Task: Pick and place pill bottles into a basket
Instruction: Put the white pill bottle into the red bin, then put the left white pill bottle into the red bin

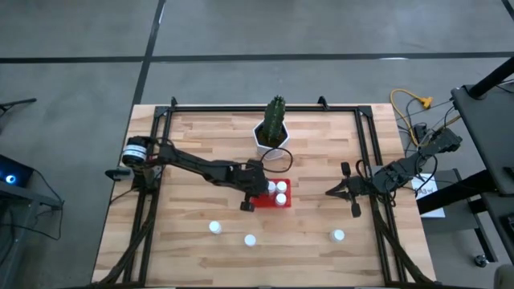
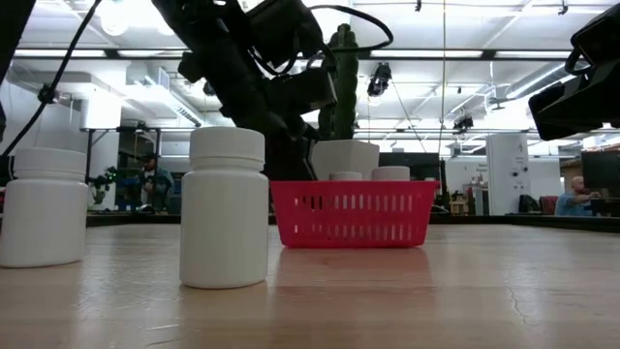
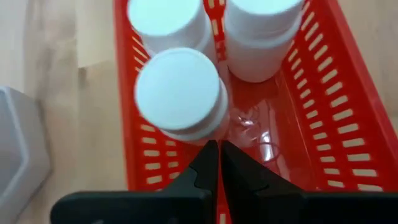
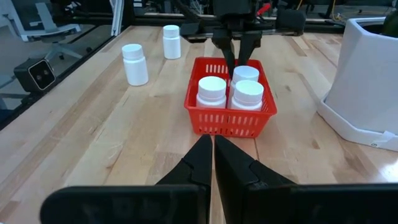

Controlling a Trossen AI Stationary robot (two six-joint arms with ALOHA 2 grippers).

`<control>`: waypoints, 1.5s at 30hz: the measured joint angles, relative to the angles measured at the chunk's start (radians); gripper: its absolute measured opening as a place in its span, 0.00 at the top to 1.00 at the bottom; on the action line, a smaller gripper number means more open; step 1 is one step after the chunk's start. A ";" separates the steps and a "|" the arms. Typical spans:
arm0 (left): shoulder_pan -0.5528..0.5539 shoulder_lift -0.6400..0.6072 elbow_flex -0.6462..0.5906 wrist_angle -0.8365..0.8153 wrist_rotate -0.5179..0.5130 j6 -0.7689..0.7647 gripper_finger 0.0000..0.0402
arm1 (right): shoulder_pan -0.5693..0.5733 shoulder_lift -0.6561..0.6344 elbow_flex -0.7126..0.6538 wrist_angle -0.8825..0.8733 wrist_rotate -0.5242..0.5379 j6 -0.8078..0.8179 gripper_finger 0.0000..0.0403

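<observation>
The red basket (image 1: 269,202) stands mid-table and holds three white pill bottles (image 3: 180,93); it also shows in the right wrist view (image 4: 230,121) and the low view (image 2: 351,215). My left gripper (image 3: 219,163) is shut and hangs over the basket's left end, its tips just short of the nearest bottle. My right gripper (image 4: 213,152) is shut and empty, above the table to the right of the basket (image 1: 333,192). Three more bottles stand upright on the table near the front edge (image 1: 214,227), (image 1: 250,239), (image 1: 338,235).
A white hexagonal pot with a green cactus (image 1: 273,128) stands just behind the basket, close to my left arm. A black frame (image 1: 365,144) runs along the table's sides. Bare wood lies between the basket and the front bottles.
</observation>
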 joint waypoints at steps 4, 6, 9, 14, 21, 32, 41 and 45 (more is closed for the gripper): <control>0.000 -0.023 0.000 0.003 -0.001 0.012 1.00 | 0.000 0.001 0.000 0.000 0.000 -0.002 0.98; 0.000 -0.041 0.001 0.004 -0.001 0.016 1.00 | 0.000 0.002 0.000 0.000 0.000 -0.005 0.98; 0.000 -0.079 0.002 -0.005 -0.001 0.020 1.00 | 0.000 0.003 0.000 -0.001 -0.001 -0.005 0.98; 0.000 -0.180 0.002 -0.106 -0.013 0.022 1.00 | 0.000 0.008 0.000 -0.002 -0.001 -0.006 0.98; -0.026 -0.386 0.000 -0.362 -0.011 -0.013 1.00 | 0.000 0.022 0.000 -0.002 -0.002 -0.003 0.98; -0.181 -0.595 -0.024 -0.493 0.086 -0.125 1.00 | 0.000 0.028 0.000 0.000 -0.002 -0.003 0.98; -0.301 -0.729 -0.168 -0.323 0.041 -0.141 1.00 | 0.000 0.027 0.000 0.003 -0.002 0.002 0.98; -0.306 -0.847 -0.312 -0.211 0.039 -0.146 1.00 | 0.000 0.027 0.000 0.004 -0.002 0.005 0.98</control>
